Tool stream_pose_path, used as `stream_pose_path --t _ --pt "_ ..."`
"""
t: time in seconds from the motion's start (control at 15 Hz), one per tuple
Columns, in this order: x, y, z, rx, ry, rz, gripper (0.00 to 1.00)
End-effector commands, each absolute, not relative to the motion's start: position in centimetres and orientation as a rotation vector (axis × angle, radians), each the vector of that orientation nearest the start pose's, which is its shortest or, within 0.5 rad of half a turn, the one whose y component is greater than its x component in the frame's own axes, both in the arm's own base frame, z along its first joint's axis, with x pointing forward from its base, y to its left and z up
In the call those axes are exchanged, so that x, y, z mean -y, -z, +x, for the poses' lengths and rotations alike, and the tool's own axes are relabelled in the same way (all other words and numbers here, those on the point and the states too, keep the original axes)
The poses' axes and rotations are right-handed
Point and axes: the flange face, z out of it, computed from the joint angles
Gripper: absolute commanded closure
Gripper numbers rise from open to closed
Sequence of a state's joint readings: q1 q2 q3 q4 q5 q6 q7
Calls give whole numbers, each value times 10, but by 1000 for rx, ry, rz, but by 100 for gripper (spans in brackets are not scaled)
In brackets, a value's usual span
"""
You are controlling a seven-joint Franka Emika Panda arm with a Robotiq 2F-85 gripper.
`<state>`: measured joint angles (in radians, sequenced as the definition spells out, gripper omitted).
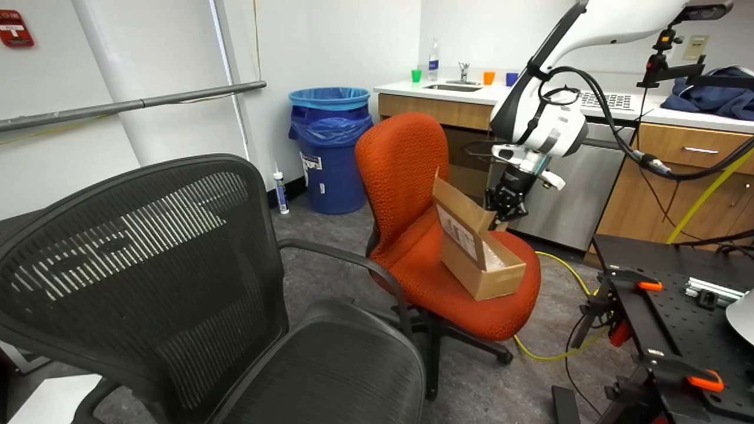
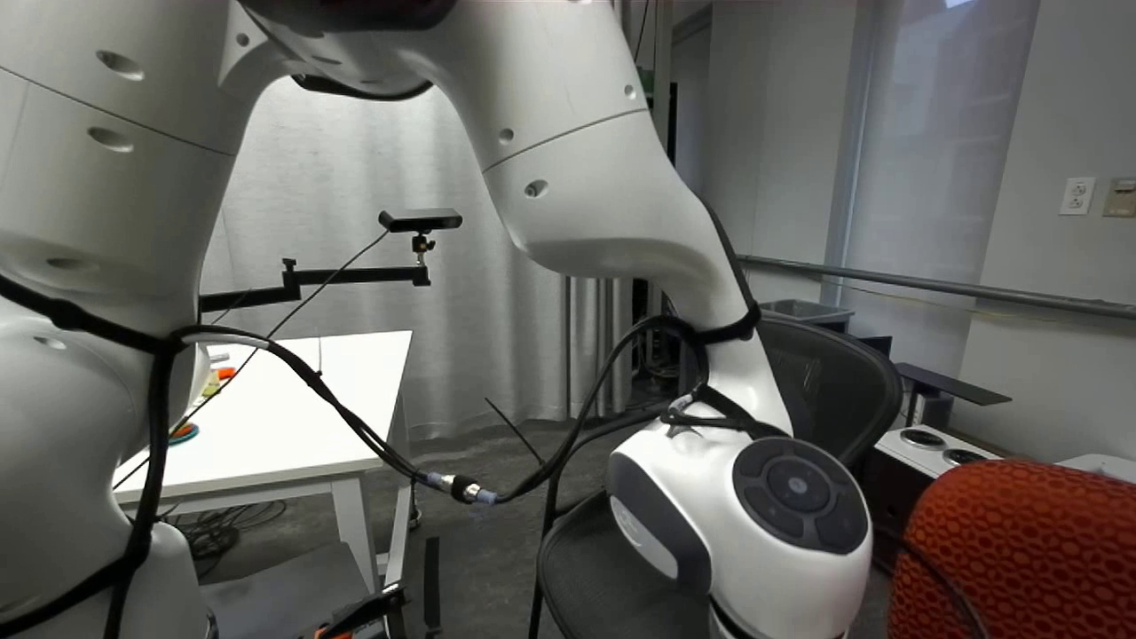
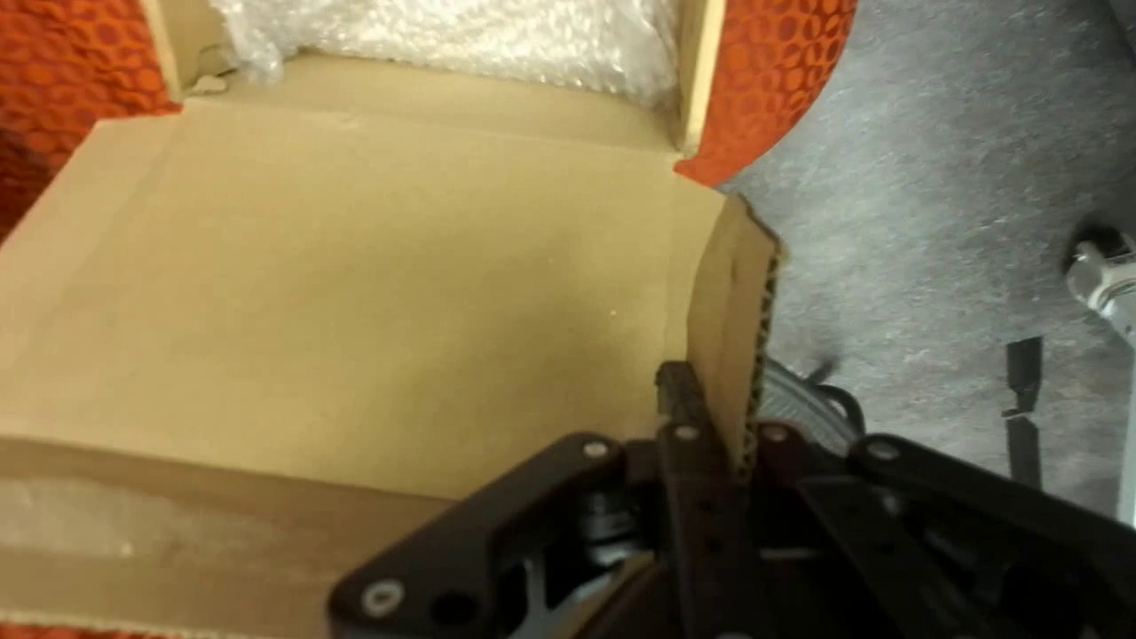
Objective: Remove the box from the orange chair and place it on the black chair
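Observation:
The tan cardboard box [image 1: 462, 265] sits tilted open on the seat of the orange chair [image 1: 406, 282], with its lid raised and a white label on its outer face. Bubble wrap lies inside it. My gripper [image 1: 499, 219] is at the lid's side flap. In the wrist view my gripper [image 3: 723, 426] is shut on that flap of the box [image 3: 399, 293], one finger each side; the far fingertip is hidden. The black chair [image 1: 330, 377] stands beside the orange chair; it also shows in an exterior view [image 2: 612, 577], where box and gripper are out of view.
A blue trash bin [image 1: 336, 171] stands behind the orange chair. A counter [image 1: 400, 88] and a dishwasher [image 1: 565, 194] are behind the arm. The black chair's armrest [image 1: 347, 256] rises between the two seats. A black table [image 1: 665, 318] is at the right.

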<state>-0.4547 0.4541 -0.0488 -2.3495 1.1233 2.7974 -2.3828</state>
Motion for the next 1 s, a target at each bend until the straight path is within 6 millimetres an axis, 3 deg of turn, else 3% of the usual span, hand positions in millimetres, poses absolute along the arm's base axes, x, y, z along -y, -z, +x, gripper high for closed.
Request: stream_pose_path --t 0.0,0.27,0.47,0.6,0.73,0.93 --pt "271 -174 442 1146 603 -2918 99" --pt "267 -198 485 1099 668 -2986 99" --pt "263 -207 502 1085 677 -3025 99" --pt "258 -199 495 1077 606 -3042 99" --pt "241 -185 475 1102 501 -3005 99" --pt "184 -166 440 1234 394 -2847 99"
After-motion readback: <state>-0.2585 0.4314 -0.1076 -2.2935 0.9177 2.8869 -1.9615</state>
